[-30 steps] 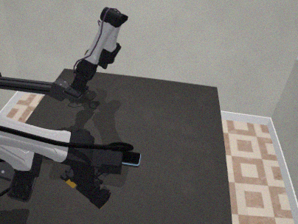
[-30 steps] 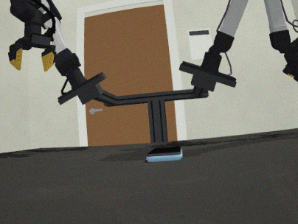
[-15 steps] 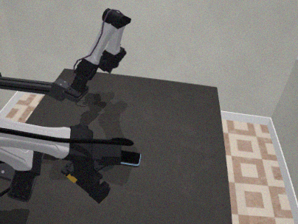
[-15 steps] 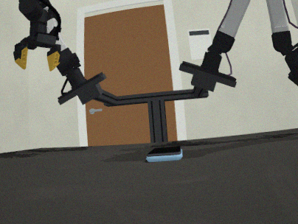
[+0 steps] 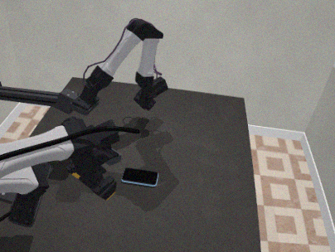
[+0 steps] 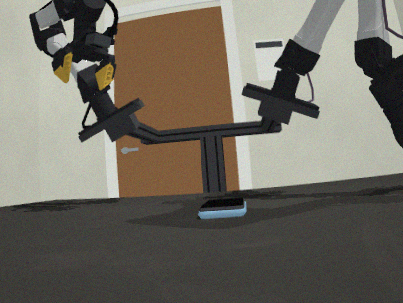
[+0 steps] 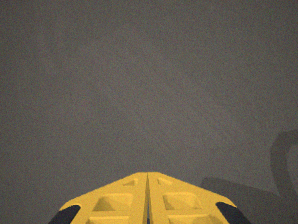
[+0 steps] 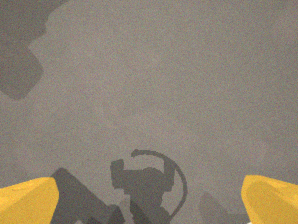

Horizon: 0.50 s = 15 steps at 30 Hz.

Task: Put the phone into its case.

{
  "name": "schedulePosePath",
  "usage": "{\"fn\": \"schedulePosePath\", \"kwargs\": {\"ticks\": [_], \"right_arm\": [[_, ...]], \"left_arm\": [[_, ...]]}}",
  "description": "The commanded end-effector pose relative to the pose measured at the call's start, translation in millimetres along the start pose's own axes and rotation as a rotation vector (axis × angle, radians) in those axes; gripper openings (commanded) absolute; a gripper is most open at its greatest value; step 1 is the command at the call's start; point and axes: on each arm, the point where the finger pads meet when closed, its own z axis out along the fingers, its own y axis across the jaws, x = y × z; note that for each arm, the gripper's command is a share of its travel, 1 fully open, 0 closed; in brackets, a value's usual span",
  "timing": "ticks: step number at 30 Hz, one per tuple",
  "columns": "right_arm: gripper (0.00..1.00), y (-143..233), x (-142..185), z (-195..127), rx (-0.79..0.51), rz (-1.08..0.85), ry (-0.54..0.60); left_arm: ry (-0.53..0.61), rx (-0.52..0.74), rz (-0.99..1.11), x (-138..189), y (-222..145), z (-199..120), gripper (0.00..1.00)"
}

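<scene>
Phone (image 5: pixel 141 175) (image 6: pixel 222 203) lies flat, screen up, long axis roughly crosswise in top view; which end is its top, can't tell. It's on the table (image 5: pixel 211 166) (image 6: pixel 200 259) (image 7: pixel 145 95) (image 8: pixel 190 90), in or on light-blue case (image 5: pixel 139 183) (image 6: pixel 222 214); full seating unclear. Right gripper (image 5: pixel 93 186) (image 6: pixel 85 73) (image 8: pixel 150 187) wide, nearby; left gripper (image 5: pixel 145 103) (image 7: pixel 148 174) closed on nothing, farther off. Nothing covers the phone.

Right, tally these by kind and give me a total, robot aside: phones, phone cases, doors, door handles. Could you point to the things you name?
Phone (image 5: pixel 140 174) (image 6: pixel 223 203): 1
Light blue phone case (image 5: pixel 140 185) (image 6: pixel 222 214): 1
Brown door (image 6: pixel 170 75): 1
Door handle (image 6: pixel 131 150): 1
Total: 4
</scene>
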Motion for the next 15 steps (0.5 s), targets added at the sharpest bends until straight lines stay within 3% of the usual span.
{"fn": "schedulePosePath", "kwargs": {"ticks": [1, 4, 6, 10, 15], "right_arm": [[1.00, 10.9, -11.5, -7.0, 0.101, 0.152, -0.043], [1.00, 29.5, -20.1, -12.4, 0.123, 0.167, -0.119], [1.00, 29.5, -20.1, -12.4, 0.123, 0.167, -0.119], [1.00, 54.2, -28.4, -20.4, 0.140, 0.196, -0.235], [1.00, 84.1, -33.6, -30.8, 0.128, 0.225, -0.395]], "left_arm": [[0.049, 0.148, 0.089, 29.3, -70.6, -23.9, 0.00], [0.067, 0.276, 0.212, 64.9, -123.3, -60.3, 0.00], [0.067, 0.276, 0.212, 64.9, -123.3, -60.3, 0.00], [0.094, 0.427, 0.375, 121.8, -174.0, -113.6, 0.00], [0.126, 0.564, 0.561, 194.0, -203.8, -171.6, 0.00]]}}
